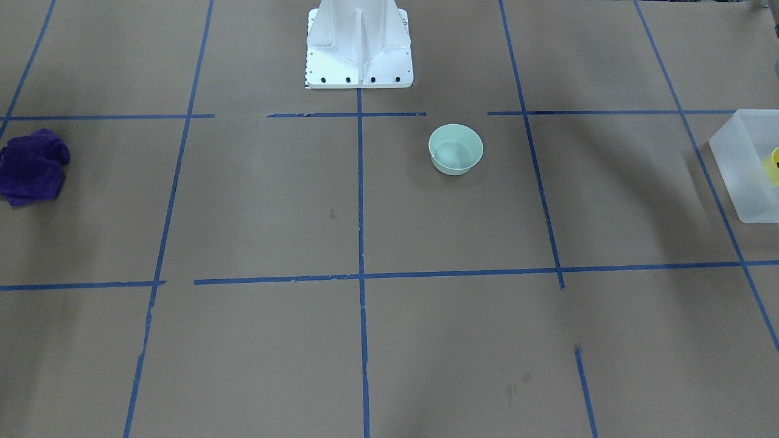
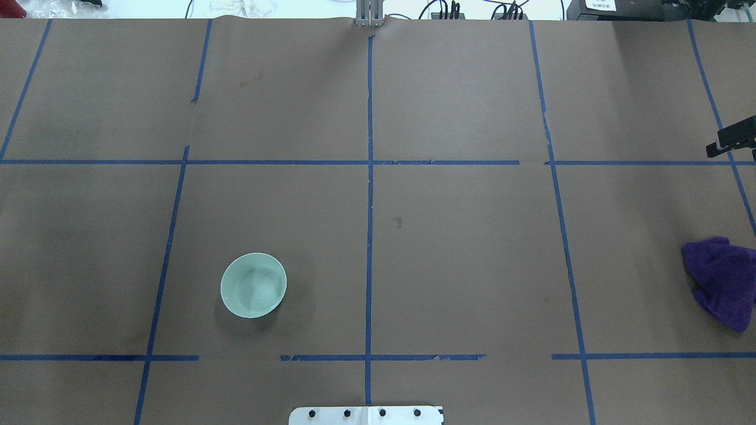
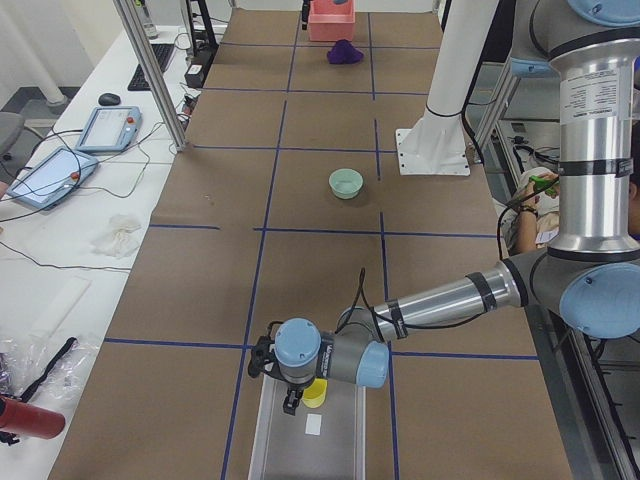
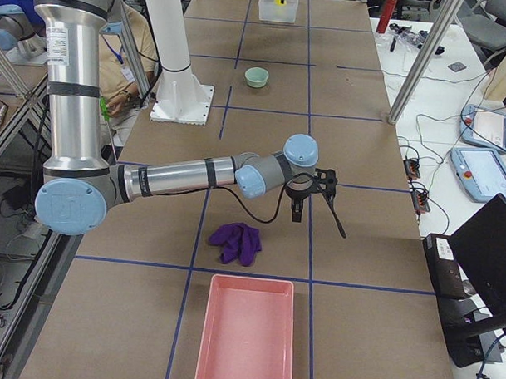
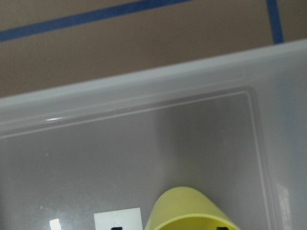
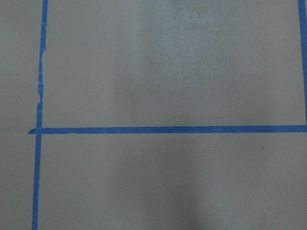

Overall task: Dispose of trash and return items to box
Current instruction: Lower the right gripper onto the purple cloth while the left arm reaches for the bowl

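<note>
left gripper (image 3: pixel 294 400) at yellow cup (image 5: pixel 189 211) inside box (image 5: pixel 144 91); holding nothing, right gripper (image 4: pixel 312 210) neither. Retracting unreleased could drag cup out or tip it.

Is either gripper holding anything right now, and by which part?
Nothing in the left gripper: it hangs over the box, by the cup, its grip open. The right gripper shows nothing in it.
</note>
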{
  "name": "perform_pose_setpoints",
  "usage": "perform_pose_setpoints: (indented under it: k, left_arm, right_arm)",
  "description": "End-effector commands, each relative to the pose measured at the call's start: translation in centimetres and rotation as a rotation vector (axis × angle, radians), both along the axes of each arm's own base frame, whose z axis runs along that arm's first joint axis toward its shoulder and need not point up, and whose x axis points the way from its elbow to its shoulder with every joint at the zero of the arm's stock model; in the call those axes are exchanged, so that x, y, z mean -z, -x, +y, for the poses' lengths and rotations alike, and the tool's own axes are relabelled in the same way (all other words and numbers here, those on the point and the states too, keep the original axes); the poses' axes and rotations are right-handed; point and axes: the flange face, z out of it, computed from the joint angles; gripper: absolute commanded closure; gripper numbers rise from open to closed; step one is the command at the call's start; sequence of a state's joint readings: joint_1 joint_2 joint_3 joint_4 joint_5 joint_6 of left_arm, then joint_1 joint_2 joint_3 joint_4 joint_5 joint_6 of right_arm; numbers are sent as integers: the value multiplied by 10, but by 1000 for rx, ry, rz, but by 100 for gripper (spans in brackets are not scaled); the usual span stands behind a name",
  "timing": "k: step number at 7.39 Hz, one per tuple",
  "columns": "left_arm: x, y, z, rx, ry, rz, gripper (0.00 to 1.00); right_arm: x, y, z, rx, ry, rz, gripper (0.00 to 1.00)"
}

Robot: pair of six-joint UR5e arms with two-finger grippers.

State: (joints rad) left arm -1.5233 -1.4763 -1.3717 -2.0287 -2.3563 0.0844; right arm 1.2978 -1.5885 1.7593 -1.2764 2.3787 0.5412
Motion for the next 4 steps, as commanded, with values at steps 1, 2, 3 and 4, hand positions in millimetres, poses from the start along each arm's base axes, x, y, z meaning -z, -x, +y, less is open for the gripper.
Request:
perform_pose_setpoints:
  k: [1,2,3,4]
  left_arm:
    - [123,20,-30,92,12,7,0]
    - [180,20,-36,176,22,26,0]
    - [206,11,-35,169,-14,41,0]
    - [228,-12,-36,149,-25,57,0]
  right_arm:
    - [-15,19,31,16,77,8,0]
    - [-25,36,43,-1,155,29,0]
    - [-47,36,68,7,198,66,0]
    - [-55,37,87,26,219,78,0]
